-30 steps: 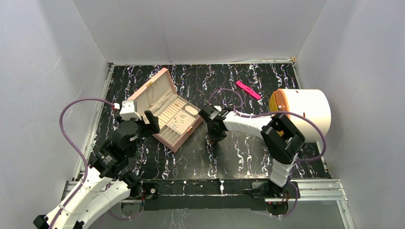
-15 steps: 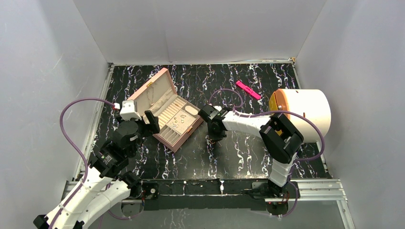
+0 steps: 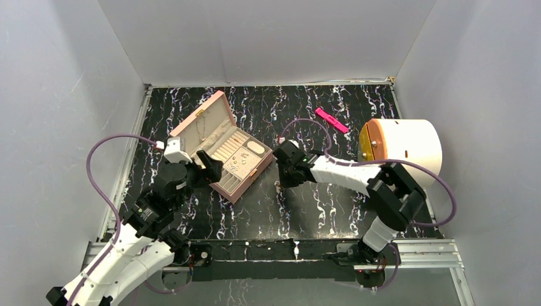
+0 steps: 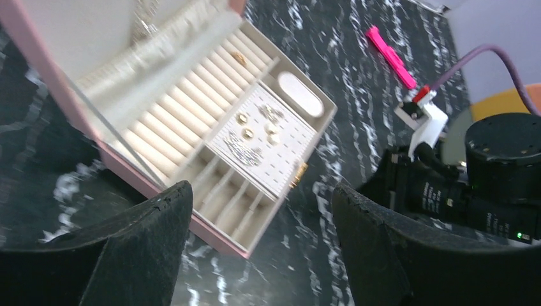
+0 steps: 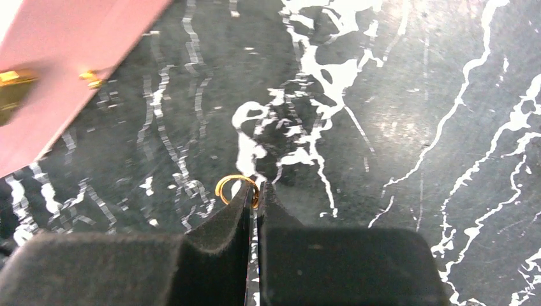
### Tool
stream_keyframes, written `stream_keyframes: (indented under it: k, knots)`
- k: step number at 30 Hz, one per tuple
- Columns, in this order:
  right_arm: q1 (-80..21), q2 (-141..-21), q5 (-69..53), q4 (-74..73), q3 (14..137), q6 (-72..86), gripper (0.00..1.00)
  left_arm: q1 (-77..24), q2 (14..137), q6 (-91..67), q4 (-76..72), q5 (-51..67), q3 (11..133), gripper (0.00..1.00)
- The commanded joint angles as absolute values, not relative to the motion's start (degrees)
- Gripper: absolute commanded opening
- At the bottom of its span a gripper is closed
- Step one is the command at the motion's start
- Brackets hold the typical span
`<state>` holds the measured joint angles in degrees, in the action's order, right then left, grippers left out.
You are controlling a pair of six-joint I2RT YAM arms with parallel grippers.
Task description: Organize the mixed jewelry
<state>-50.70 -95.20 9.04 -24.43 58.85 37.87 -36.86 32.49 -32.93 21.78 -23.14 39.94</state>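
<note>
A small gold ring (image 5: 233, 186) is pinched at the tips of my right gripper (image 5: 255, 191), which is shut on it just above the black marbled table, right of the pink box's front corner. In the top view the right gripper (image 3: 281, 183) is beside the open pink jewelry box (image 3: 224, 153). Several small studs and earrings (image 4: 260, 127) lie on the box's pale perforated pad, and one gold ring (image 4: 239, 58) sits in the ring rolls. My left gripper (image 4: 261, 220) is open and empty, hovering over the box's near corner.
A bright pink flat bar (image 3: 332, 119) lies at the back right. A large white cylinder with an orange end (image 3: 402, 150) lies on its side at the right. Grey walls enclose the table on three sides.
My right gripper has closed on the ring, its tips staying about where they were. My left gripper has edged right, closer over the box.
</note>
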Motion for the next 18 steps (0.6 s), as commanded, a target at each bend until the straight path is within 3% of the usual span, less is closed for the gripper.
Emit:
stream_keyframes:
  k: [1, 5, 11, 18]
  knots:
    - [-51.83, -88.54, 4.22, -13.37, 56.52, 34.59, 0.09, -36.65, 32.87, -47.96, 22.07, -13.74, 38.19, 0.76]
    - [-53.80, -85.59, 1.48, -6.96, 54.49, 33.47, 0.09, -36.64, 34.03, -54.88, 18.12, -7.20, 35.22, 0.73]
    - [-58.02, -84.97, -0.48, -1.71, 55.19, 32.53, 0.09, -36.71, 38.94, -64.60, -0.68, 7.89, 24.50, 0.61]
    - [-59.18, -84.48, -4.43, 2.03, 54.48, 34.60, 0.09, -36.74, 39.71, -61.82, -4.86, 5.78, 21.64, 0.50]
